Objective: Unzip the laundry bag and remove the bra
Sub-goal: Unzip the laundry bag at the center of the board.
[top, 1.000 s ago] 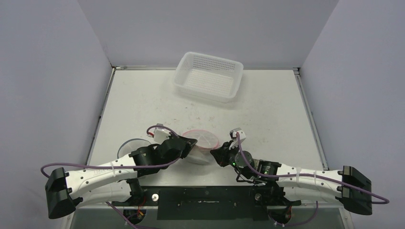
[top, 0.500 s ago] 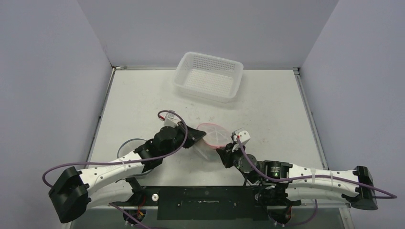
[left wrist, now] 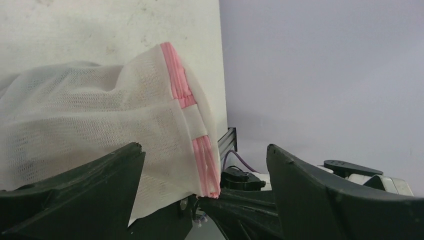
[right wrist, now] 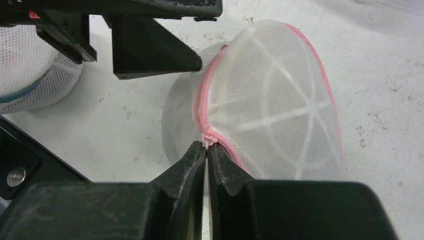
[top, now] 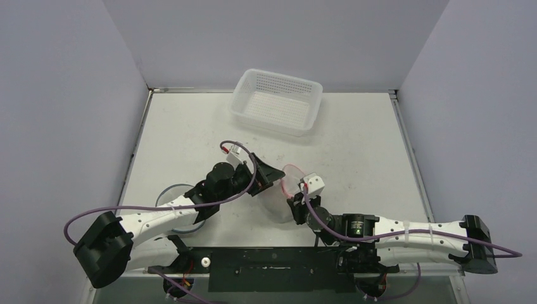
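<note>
**1. Bag pos.**
Mesh bag (right wrist: 270,110) sits on the table (top: 354,139) near the front edge, btwn the two arms. Body is white w/ pink trim. Its round face, w/ white spoke seams, tilts up. Lower part rests on the table. Contents can't be made out through the mesh.

**2. Zip**
Pink zip (right wrist: 200,100) runs along the bag rim on the side facing the arms. Open or closed: cannot tell.

**3. R arm**
R fingers (right wrist: 185,175) are pressed together, pinching the zip at the bag's near edge. The tips meet right on the pink line. Arm lies low across the table, reaching in from the right.

**4. L arm**
L fingers (left wrist: 90,190) are spread wide w/ nothing gripped. In the L wrist view the bag and its pink trim sit in the gap ahead of them. In the R wrist view they sit just beside the bag's upper left edge. Contact is not clear.

**5. Other items**
- White perforated basket (top: 273,124): far side of the table, well apart from the bag.
- Second white mesh item (right wrist: 25,65) w/ a blue-grey rim: on the table left of the bag, partly under the L arm.
</note>
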Controlling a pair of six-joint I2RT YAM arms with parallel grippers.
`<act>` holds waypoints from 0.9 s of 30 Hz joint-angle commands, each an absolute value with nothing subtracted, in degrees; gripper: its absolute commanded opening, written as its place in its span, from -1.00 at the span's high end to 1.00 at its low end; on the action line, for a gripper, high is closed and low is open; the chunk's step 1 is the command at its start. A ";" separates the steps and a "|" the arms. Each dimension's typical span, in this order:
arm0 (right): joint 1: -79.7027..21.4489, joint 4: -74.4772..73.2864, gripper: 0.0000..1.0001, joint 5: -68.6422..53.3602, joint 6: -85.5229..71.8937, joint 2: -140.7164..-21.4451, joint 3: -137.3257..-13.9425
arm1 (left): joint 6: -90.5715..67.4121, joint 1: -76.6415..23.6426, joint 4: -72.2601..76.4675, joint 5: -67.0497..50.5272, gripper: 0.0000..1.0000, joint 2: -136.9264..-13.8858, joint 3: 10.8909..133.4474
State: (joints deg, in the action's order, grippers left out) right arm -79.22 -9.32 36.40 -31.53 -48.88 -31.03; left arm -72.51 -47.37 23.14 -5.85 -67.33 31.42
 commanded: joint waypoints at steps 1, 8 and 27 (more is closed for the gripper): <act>-79.62 -4.72 0.90 35.88 -32.27 -50.76 -30.02 | -72.49 -46.95 18.18 -5.07 -0.91 -60.88 29.73; -79.54 -1.74 0.89 34.41 -30.65 -52.22 -29.61 | -70.62 -48.32 4.71 -2.71 -0.94 -51.70 30.86; -79.71 3.16 0.89 30.29 -29.49 -55.98 -30.28 | -85.06 -62.30 -6.25 12.96 -0.59 -51.94 30.01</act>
